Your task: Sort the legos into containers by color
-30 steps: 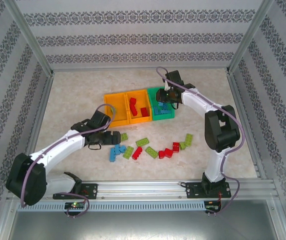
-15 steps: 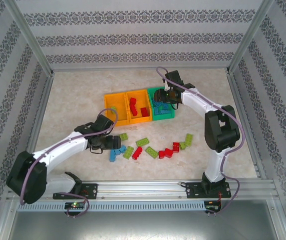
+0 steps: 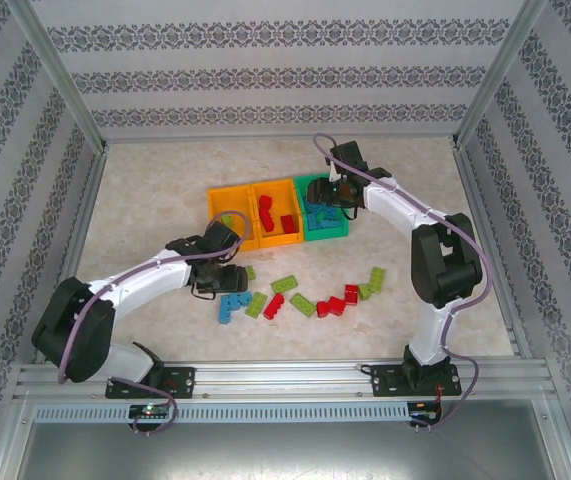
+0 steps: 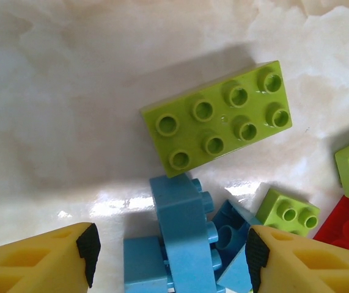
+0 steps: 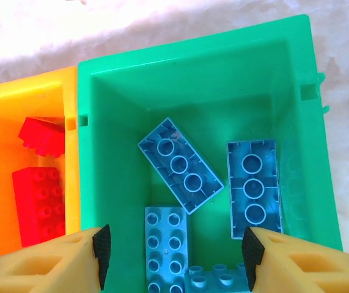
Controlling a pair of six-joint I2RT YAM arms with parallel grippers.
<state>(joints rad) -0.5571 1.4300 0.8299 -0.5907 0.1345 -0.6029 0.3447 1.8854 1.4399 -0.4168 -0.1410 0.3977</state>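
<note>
- My left hand (image 4: 169, 259) is spread wide and empty, astride the loose blue legos (image 4: 183, 220) on the surface (image 4: 52, 91). A lime lego (image 4: 220, 116) lies at 12 o'clock.
- My right hand (image 5: 174, 256) gapes empty above the green container (image 5: 192, 52), which holds binned blue legos (image 5: 180, 165).

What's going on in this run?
Two arms are sorting legos by colour. The right gripper hangs open over the green bin, which holds blue bricks. The left gripper is open above a clump of blue bricks on the table, beside a lime green brick. Red bricks lie in the neighbouring orange bin.
</note>
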